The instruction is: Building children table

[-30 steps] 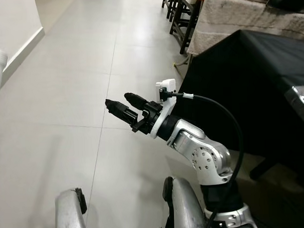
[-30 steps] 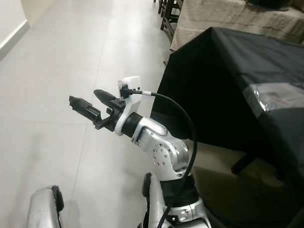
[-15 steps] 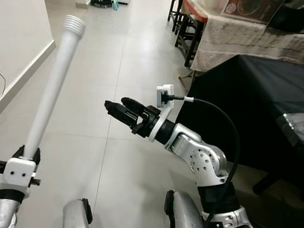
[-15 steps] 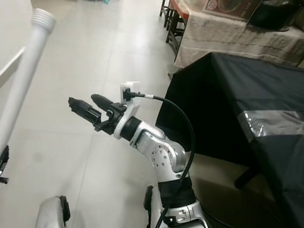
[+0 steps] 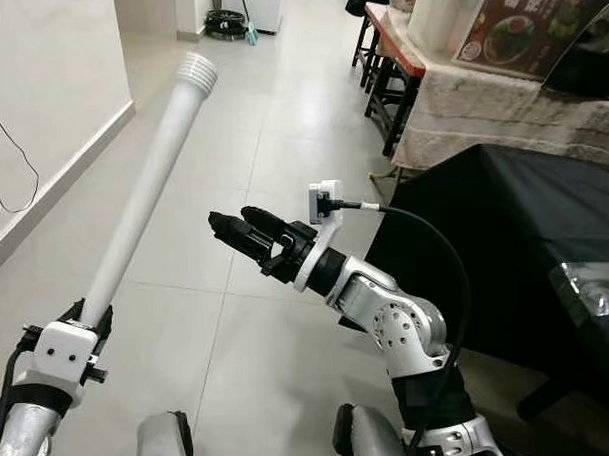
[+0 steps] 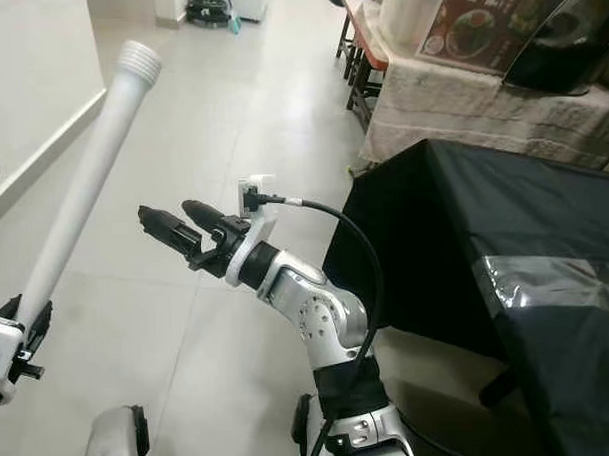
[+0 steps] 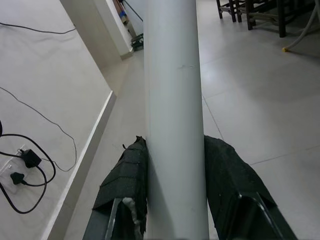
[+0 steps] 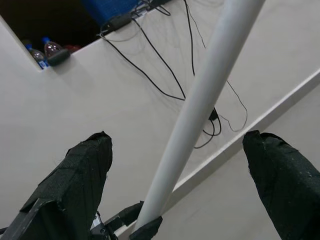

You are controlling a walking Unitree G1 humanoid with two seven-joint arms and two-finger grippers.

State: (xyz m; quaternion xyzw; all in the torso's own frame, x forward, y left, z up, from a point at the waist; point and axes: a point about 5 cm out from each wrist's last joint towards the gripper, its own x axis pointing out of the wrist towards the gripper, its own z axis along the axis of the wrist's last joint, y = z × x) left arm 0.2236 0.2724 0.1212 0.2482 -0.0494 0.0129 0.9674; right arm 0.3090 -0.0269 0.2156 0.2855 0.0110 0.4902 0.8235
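Table leg (image 5: 148, 188): white tube, likely light, rigid, slick. Left gripper (image 7: 175, 165) pinches its base; right gripper (image 5: 242, 225) spread, empty. Second hold near the threaded end (image 5: 197, 69) would steady it.

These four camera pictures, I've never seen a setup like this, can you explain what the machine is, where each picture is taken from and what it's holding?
This is a humanoid robot with two silver arms, standing on a tiled floor. Two pictures come from the cameras in its head, looking forward and down. The other two come from cameras on its wrists, looking along each end effector's black fingers.

The left end effector is shut on a long white tube, ridged at its far end and pointing up and away. The right end effector is open, held out in the air with nothing in it; its wrist camera sees the tube crossing between its fingers, farther off. A table under a black cloth stands to the robot's right.
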